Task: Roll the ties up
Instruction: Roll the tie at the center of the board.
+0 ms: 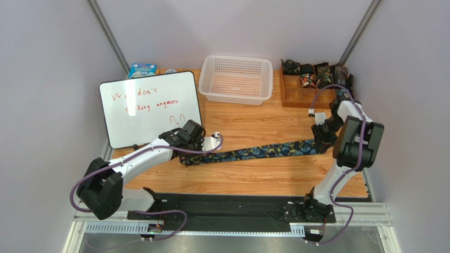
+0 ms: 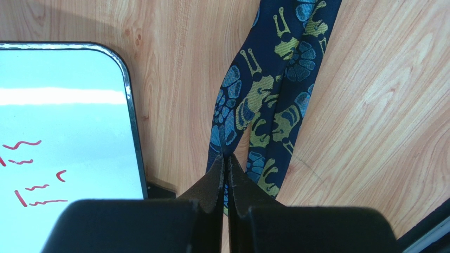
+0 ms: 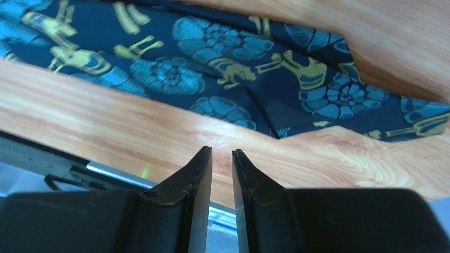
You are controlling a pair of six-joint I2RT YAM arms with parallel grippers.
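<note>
The tie (image 1: 253,153) lies flat and stretched across the middle of the wooden table (image 1: 248,182), running from my left gripper (image 2: 227,161) up and right to my right gripper (image 3: 222,152). It is black with teal-blue flowers and yellowish figures. In the left wrist view its narrower part is folded along its length, and the fabric puckers in towards the fingertips. The left jaws are pressed almost together there, and they appear to pinch the tie's edge. In the right wrist view the wide end, with its angled point, lies on the wood just beyond the right fingertips, apart from them. The right jaws stand a narrow slit apart over bare wood and hold nothing. Just beside the left gripper, on its far left, a whiteboard (image 1: 150,108) with red writing lies on the table. Behind the tie, well apart from it, a white perforated basket (image 1: 211,89) sits at the back edge. To its right is a wooden divided box (image 1: 296,98), whose back compartments hold dark printed rolls (image 1: 309,74) that look like ties. A black mat (image 1: 222,203) lies along the near edge between the arm bases.
</note>
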